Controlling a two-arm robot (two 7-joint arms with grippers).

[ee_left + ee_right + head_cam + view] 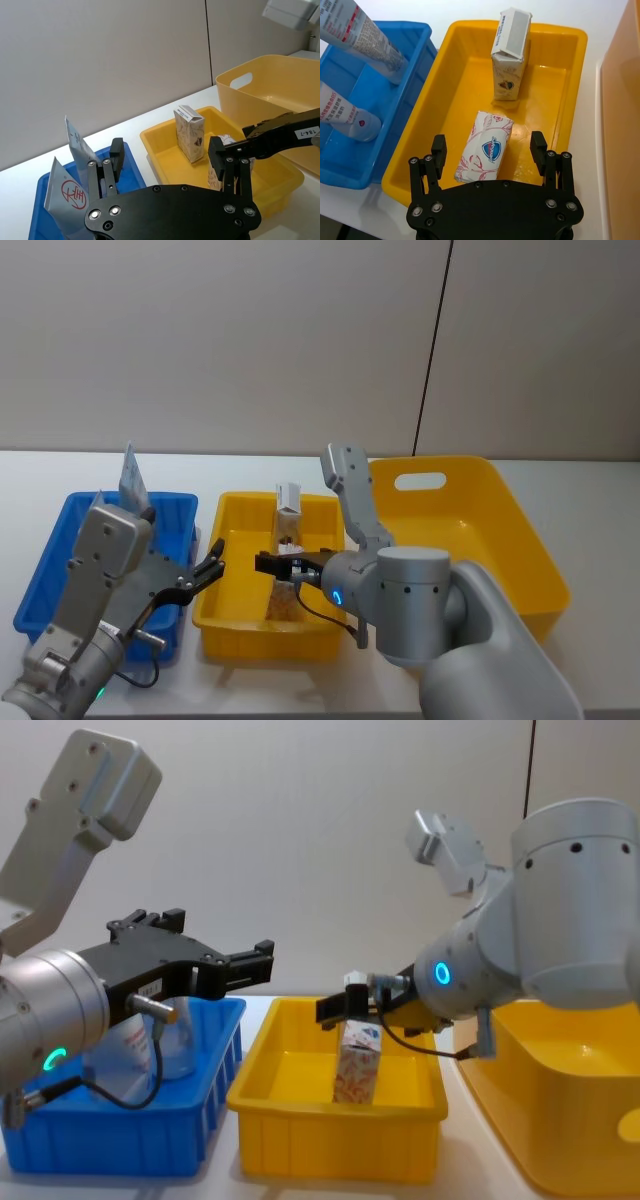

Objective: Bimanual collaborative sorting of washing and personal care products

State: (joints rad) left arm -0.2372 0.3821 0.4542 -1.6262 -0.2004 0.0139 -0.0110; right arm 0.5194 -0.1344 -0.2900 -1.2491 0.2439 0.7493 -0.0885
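Two translucent-white tubes with red print stand leaning in the blue bin. A small white carton stands at the far end of the small yellow bin. Nearer, a floral wrapped soap pack rests in that bin. My right gripper hovers open just above the pack, one finger on each side, not touching it. My left gripper is open and holds nothing, over the blue bin's right edge. The chest view shows the pack below my right gripper.
A large yellow tub with a handle slot stands at the right, close beside the small yellow bin. The white table runs to a grey wall behind. The two grippers are apart, the left at the blue bin's right edge and the right over the small yellow bin.
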